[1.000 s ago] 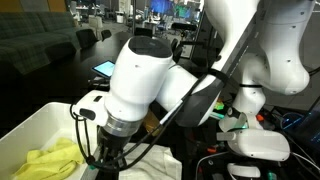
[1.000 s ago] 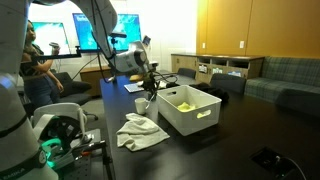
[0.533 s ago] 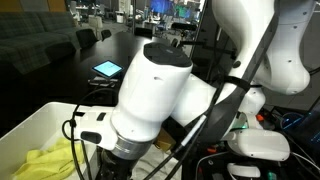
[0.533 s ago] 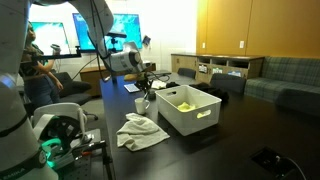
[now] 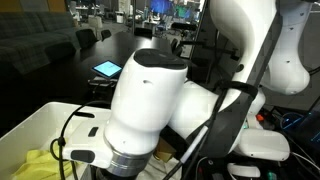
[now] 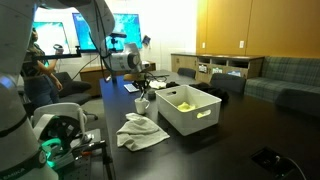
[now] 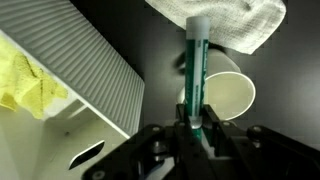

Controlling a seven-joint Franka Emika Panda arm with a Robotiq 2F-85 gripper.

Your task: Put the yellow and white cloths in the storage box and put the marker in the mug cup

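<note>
At the bottom of the wrist view the gripper [image 7: 197,128] had its jaws pinching the marker [image 7: 196,65], which ran up the frame across the left rim of the mug cup [image 7: 232,95], not over its middle. To do this well, the tip should probably be centred over the opening and lowered inside before release, or it may knock the rim. At left, the storage box [image 7: 90,85] held the yellow cloth [image 7: 20,80]. The white cloth [image 7: 235,20] lay outside the box at the top.
</note>
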